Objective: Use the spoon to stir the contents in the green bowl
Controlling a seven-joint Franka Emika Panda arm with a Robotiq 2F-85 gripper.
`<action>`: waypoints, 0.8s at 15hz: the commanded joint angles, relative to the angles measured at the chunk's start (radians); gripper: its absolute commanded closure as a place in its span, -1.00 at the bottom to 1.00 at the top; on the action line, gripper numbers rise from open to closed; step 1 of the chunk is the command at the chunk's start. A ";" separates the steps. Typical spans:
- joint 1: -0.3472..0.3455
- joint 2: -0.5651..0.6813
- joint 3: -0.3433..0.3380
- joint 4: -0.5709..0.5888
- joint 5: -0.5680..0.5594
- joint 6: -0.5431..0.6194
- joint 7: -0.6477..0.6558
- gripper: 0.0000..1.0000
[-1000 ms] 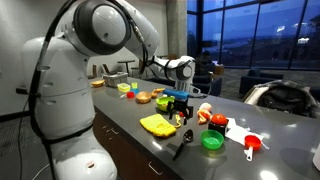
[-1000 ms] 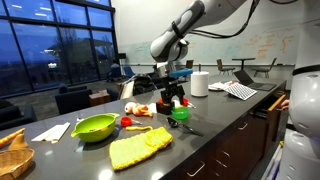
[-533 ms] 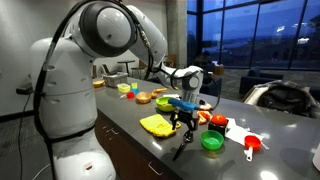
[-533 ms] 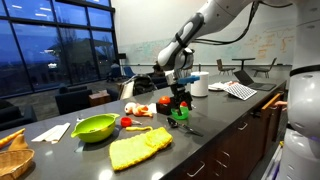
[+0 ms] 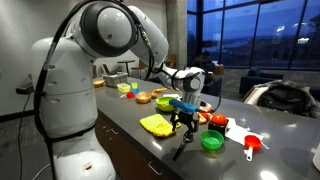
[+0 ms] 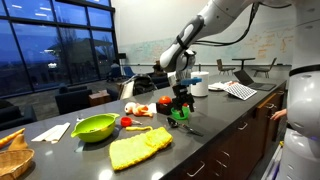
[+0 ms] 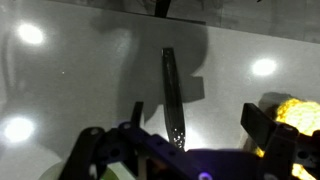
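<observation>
The slim dark spoon (image 5: 180, 150) lies flat on the grey counter, between the yellow cloth (image 5: 156, 124) and the bright green bowl (image 5: 212, 141). In the wrist view its long handle (image 7: 172, 95) runs down between my fingers. My gripper (image 5: 183, 120) hangs open just above the spoon, pointing down, with nothing in it. In the wrist view the gripper (image 7: 195, 128) has one finger on each side of the handle, and the spoon's bowl end is hidden. In an exterior view the green bowl (image 6: 178, 117) sits partly behind the gripper (image 6: 180, 106).
A red-orange measuring cup (image 5: 252, 146) lies beyond the green bowl. A lime-yellow bowl (image 6: 94, 127) and the yellow cloth (image 6: 140, 148) sit along the counter. Small food items (image 5: 143, 97) lie further back. The counter's front edge (image 5: 150, 150) is close to the spoon.
The arm has moved along the counter and down, from over the cloth's far side to above the spoon. In the last half second it has hardly moved.
</observation>
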 commanded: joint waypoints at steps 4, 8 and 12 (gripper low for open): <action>0.004 0.035 0.004 0.001 0.007 0.023 -0.013 -1.00; -0.002 0.083 0.006 0.001 0.020 0.049 -0.029 -1.00; -0.012 0.128 0.006 0.005 0.043 0.063 -0.061 -1.00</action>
